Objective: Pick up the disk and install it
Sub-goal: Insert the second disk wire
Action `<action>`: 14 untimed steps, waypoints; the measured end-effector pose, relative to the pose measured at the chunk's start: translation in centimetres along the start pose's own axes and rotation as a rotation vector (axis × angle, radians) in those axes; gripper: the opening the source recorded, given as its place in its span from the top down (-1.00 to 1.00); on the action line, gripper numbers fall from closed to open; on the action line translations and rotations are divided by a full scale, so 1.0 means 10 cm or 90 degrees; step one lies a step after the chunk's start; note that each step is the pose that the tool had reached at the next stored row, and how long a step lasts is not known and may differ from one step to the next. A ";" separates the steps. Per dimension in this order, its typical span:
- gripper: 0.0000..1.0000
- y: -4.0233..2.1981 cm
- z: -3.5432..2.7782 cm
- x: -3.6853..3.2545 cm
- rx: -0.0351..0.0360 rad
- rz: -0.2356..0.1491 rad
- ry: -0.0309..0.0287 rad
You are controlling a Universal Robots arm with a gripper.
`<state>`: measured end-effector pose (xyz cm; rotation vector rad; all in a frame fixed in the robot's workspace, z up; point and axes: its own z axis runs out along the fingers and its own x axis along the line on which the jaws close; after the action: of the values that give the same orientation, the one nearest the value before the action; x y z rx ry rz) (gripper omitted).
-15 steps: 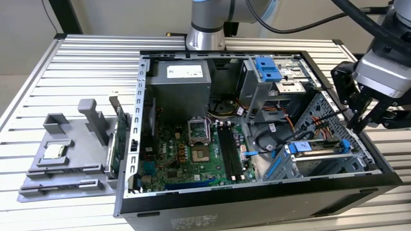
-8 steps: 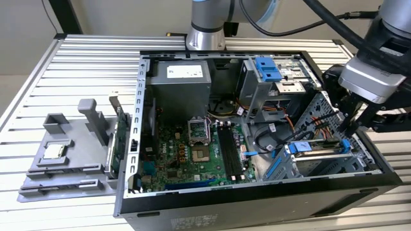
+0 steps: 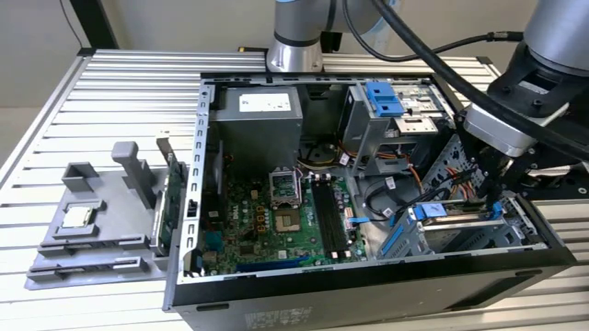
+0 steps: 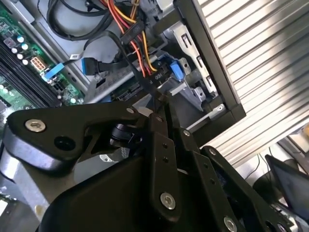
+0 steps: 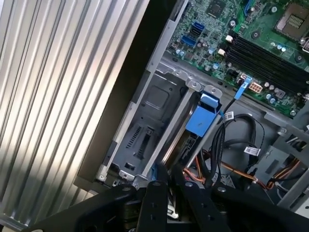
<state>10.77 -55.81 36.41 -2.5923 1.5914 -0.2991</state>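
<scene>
The disk [image 3: 451, 214] is a silver slab with a blue rail frame. It lies slanted in the metal drive cage [image 3: 478, 238] at the case's corner, on the exterior view's right. In the first wrist view its blue rail tab [image 5: 200, 118] stands at the far end of the cage slot [image 5: 149, 121]. My gripper [image 3: 487, 196] reaches down from the arm to the disk's near end. In both wrist views the black fingertips [image 5: 161, 176] sit close together, so the gripper [image 4: 161, 110] is shut. I cannot tell whether they pinch the rail.
The open computer case lies on a slatted metal table [image 3: 110, 89]. Inside it are the green motherboard [image 3: 276, 214], the grey power-supply box [image 3: 258, 114], an upper bay with a blue bracket [image 3: 382, 100], and orange and black cables [image 5: 217, 169] beside the cage. A grey fixture [image 3: 92, 227] stands on the exterior view's left.
</scene>
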 end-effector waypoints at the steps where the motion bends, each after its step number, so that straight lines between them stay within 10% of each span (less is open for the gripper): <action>1: 1.00 0.008 0.001 -0.004 -0.0007 0.006 0.0009; 4: 1.00 0.046 -0.009 -0.023 0.0023 0.015 -0.0037; 10: 1.00 0.087 -0.013 -0.044 0.0173 0.032 -0.0278; 14: 1.00 0.115 -0.010 -0.056 0.0182 0.039 -0.0294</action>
<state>9.50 -55.84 36.24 -2.5052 1.6350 -0.2537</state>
